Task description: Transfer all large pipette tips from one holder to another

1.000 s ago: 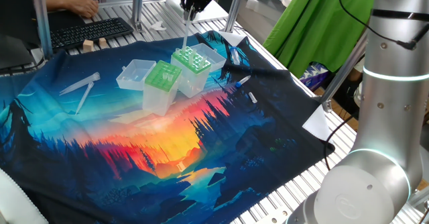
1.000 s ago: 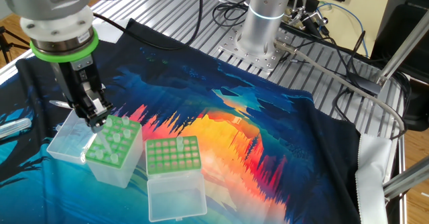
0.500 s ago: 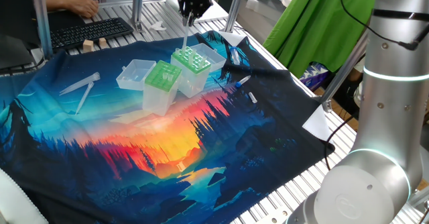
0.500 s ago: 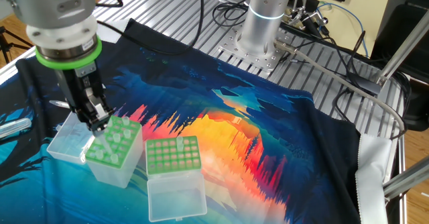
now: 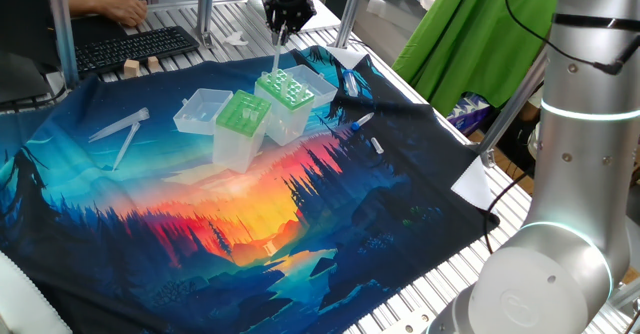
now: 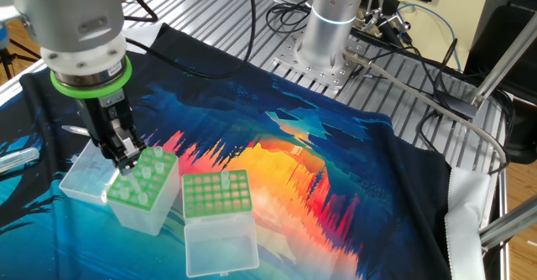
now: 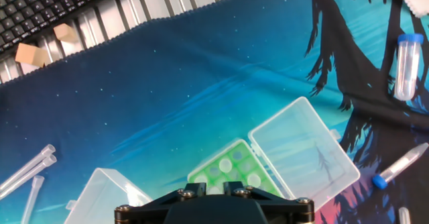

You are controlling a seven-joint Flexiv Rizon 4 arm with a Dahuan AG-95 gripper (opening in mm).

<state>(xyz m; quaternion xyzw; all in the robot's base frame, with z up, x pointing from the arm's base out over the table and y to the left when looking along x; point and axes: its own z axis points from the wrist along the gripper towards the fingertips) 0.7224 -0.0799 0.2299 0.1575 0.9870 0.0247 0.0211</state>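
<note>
Your gripper (image 5: 283, 32) hangs above the light-green holder (image 5: 288, 92), and its fingers are closed on one large pipette tip (image 5: 277, 54) (a thin clear cone that points straight down). The bottom end of that tip is down in a hole of the plain green top plate. You can see more clear tips (image 6: 144, 169) standing in the wide holes of this box in the other fixed view, where the gripper (image 6: 126, 158) sits right above them. The second box, with the dotted green top (image 6: 216, 191), stands just beside the first one. Both boxes have their clear lids (image 7: 303, 148) folded open and lying on the colourful cloth (image 5: 300, 224). A few long clear tubes (image 5: 118, 134) lie on the cloth well away from the boxes. The hand view shows the light-green top (image 7: 232, 172) right below the black gripper body, with small capped tubes (image 7: 406, 66) off to the side
</note>
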